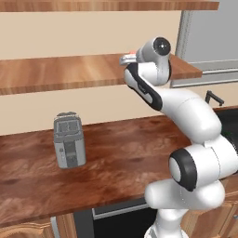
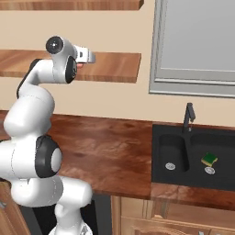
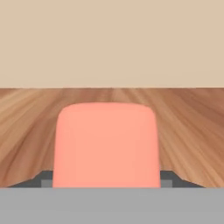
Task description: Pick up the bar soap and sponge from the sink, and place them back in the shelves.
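The gripper pinched the soap between its jaws, held low over the middle shelf near the wall, likely for setting it down, while the sponge lay in the sink.

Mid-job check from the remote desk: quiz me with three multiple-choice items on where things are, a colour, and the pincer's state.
1. Where is the sponge?
A. in the sink's large bowl
B. on the shelf
C. on the counter beside the toaster

2. What colour is the bar soap?
A. blue
B. salmon-pink
C. white

3. What is the pincer doing?
A. hanging open over the faucet
B. holding the sponge
C. shut on the bar soap over the shelf

Key: 1 A, the right base view shows it by a drain in the sink. 2 B, the hand view shows pink. 3 C, the fingertips flank the bar above the wooden plank.
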